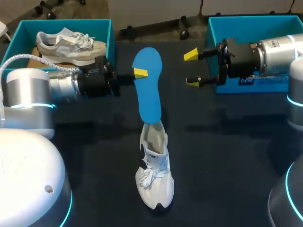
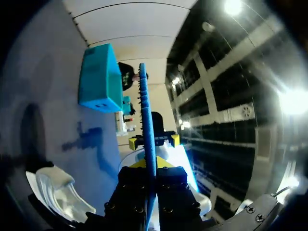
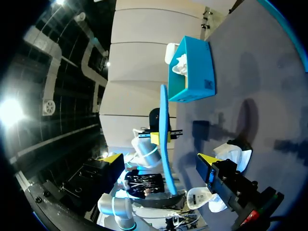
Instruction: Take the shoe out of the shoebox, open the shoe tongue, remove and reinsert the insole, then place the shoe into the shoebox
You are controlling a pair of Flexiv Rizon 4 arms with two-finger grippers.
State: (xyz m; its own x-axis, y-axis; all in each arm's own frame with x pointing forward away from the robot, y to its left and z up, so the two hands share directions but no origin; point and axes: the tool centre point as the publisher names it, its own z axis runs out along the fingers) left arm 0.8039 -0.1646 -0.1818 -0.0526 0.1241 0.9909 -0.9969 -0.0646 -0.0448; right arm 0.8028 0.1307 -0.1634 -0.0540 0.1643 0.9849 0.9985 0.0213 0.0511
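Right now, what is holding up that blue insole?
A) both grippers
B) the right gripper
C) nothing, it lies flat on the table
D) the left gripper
D: the left gripper is shut on the blue insole, whose lower end is at the white shoe; the right gripper stands open beside it, not touching.

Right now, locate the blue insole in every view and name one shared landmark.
Head view: insole at centre, gripped by left claw.
Left wrist view: insole edge-on in that claw.
Right wrist view: insole edge-on, ahead of open right claw.
Shared landmark: the white shoe beneath it.
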